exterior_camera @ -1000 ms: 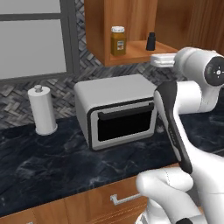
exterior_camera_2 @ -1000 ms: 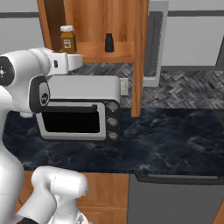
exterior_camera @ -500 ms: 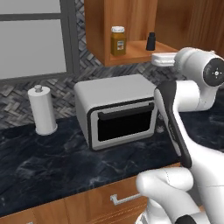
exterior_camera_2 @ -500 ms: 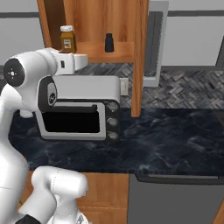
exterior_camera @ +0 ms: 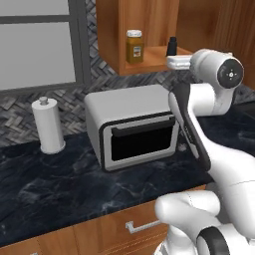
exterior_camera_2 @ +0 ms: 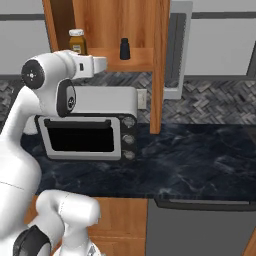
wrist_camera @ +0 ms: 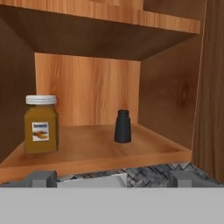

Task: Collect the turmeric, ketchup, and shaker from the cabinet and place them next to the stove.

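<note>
The turmeric (wrist_camera: 40,124), an amber jar with a white lid, stands at the left of the cabinet shelf (wrist_camera: 100,153). The small dark shaker (wrist_camera: 123,127) stands to its right, further back. Both also show on the cabinet (exterior_camera: 149,30) as turmeric (exterior_camera: 134,46) and shaker (exterior_camera: 172,46), and again as turmeric (exterior_camera_2: 76,41) and shaker (exterior_camera_2: 125,49). My gripper (wrist_camera: 111,179) is open and holds nothing; it hangs just in front of and slightly below the shelf's front edge. From the base cameras the gripper (exterior_camera: 170,60) (exterior_camera_2: 104,63) points at the shelf. The ketchup and the stove are out of view.
A silver toaster oven (exterior_camera: 132,127) (exterior_camera_2: 90,125) sits on the dark marble counter (exterior_camera: 50,184) right under my hand. A white paper-towel roll (exterior_camera: 47,124) stands at the left. The cabinet's side panel (exterior_camera_2: 160,65) ends above the counter (exterior_camera_2: 200,155).
My hand has edged up and a little closer to the cabinet shelf. The jar and the shaker have not moved.
</note>
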